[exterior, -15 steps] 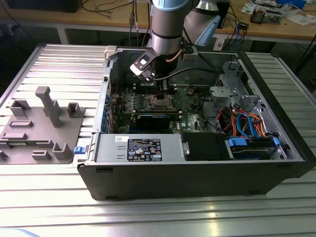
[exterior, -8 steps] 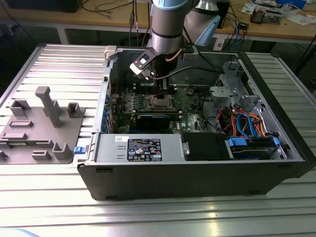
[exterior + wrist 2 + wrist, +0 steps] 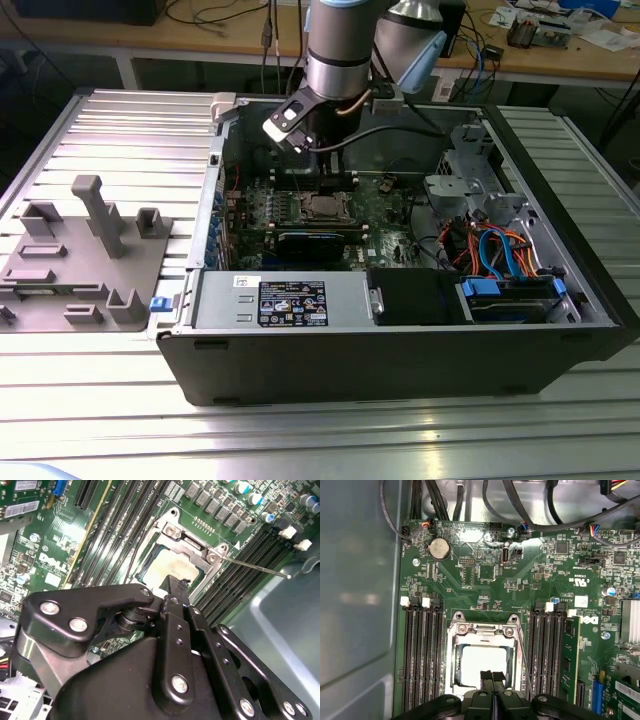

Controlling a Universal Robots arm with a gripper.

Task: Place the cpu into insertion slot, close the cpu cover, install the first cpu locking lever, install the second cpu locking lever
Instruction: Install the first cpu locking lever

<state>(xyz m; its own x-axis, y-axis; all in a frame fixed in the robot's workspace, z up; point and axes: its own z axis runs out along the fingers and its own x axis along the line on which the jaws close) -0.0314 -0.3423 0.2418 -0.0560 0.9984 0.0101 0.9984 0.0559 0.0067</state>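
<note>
We have the cpu point(image 3: 482, 661) sitting in the slot point(image 3: 456, 672) with the cover point(image 3: 482, 630) down over it, our fingers point(image 3: 486, 677) together just above, and one lever point(image 3: 255, 566) sticking free, so latching looks left.

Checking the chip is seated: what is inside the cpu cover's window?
The cpu, pale metal top up, fills the window of the cpu cover. The end effector hides one edge; anything beneath the chip is covered.

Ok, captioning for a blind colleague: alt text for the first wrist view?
A shut black gripper hangs over a dull silver square cpu framed by its thin silvery metal cpu cover on a green motherboard, long black memory slots on both sides.
</note>
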